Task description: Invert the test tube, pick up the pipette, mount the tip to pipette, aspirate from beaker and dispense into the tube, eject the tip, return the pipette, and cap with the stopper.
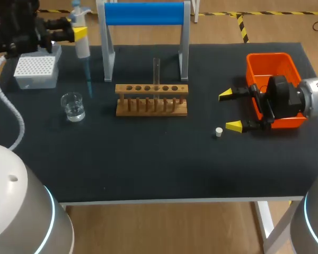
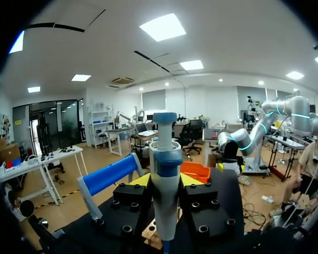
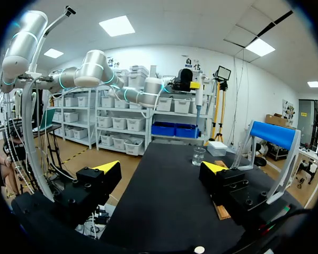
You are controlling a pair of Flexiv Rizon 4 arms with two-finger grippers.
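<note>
Head view looks down; 2 wrist views face across the table (image 1: 148,164).

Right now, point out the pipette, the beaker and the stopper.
pipette (image 1: 82,46): head view, on its white body.
beaker (image 1: 73,108): head view, on its glass wall.
stopper (image 1: 219,132): head view, on its top.

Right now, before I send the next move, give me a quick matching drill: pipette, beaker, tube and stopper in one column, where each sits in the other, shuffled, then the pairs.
1 pipette
2 beaker
3 tube
4 stopper

A loose on the table, by the open right gripper
B upright in the rack
C clamped in the left gripper
D standing on the table near the tip box, left of the rack

Pairs: 1-C, 2-D, 3-B, 4-A
</note>
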